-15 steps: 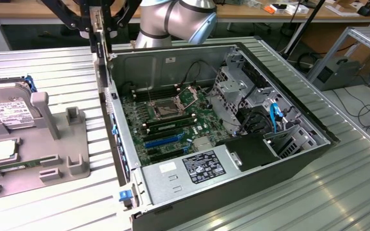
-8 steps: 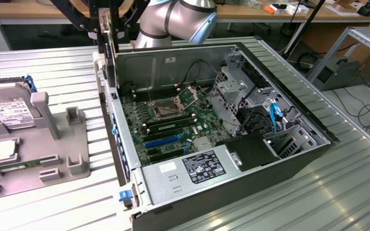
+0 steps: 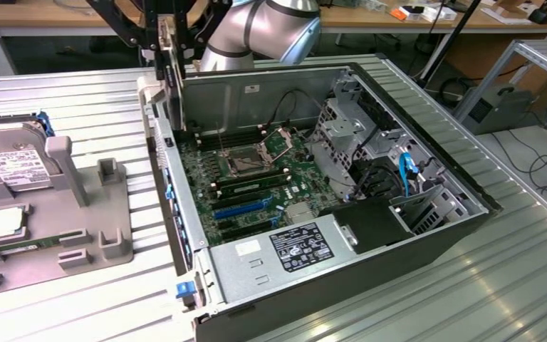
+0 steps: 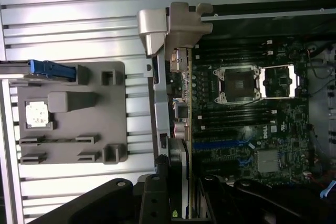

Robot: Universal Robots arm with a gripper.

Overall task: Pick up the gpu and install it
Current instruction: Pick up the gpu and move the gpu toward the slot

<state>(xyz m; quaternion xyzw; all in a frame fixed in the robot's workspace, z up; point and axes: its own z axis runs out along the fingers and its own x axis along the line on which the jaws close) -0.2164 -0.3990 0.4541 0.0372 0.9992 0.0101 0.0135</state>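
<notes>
The gpu (image 3: 171, 85) is a thin black card hanging on edge from my gripper (image 3: 166, 39), which is shut on its upper end. It hovers over the open computer case's (image 3: 426, 235) wall at the exterior view's left, above the motherboard (image 3: 245, 171) and apart from it. The wrist view looks down along the gpu (image 4: 182, 129), with its silver bracket (image 4: 159, 114) beside the case wall and my gripper (image 4: 181, 200) closed around the card. The blue expansion slots (image 3: 240, 210) (image 4: 220, 145) lie bare on the board, off to the card's side.
A grey holder tray (image 3: 112, 246) (image 4: 118, 108) sits on the ribbed metal table outside the case, carrying a hard drive (image 3: 12, 167) and a square processor chip (image 3: 3, 224) (image 4: 38, 115). Inside the case are the open CPU socket (image 3: 245, 160), drive cage (image 3: 350, 135) and cables.
</notes>
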